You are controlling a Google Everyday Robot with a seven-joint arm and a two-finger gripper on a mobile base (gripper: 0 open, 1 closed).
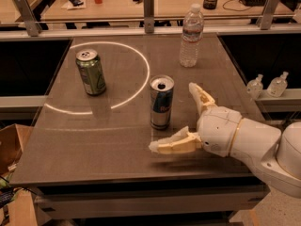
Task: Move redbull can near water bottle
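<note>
The redbull can [161,102], slim, blue and silver, stands upright in the middle of the grey table [94,145]. The water bottle [191,36], clear with a white cap, stands upright at the table's far right. My gripper [174,118] comes in from the right, low over the table, just right of the can and in front of it. It is open and empty: one finger [201,97] points up behind the can's right side, the other finger [172,145] lies in front of the can. The can is not between them.
A wider green can [91,72] stands upright at the table's left, inside a white circle line [141,81]. A metal rail [148,13] runs along the far edge. Two small bottles [268,85] sit on a shelf to the right. A cardboard box [11,154] is at the lower left.
</note>
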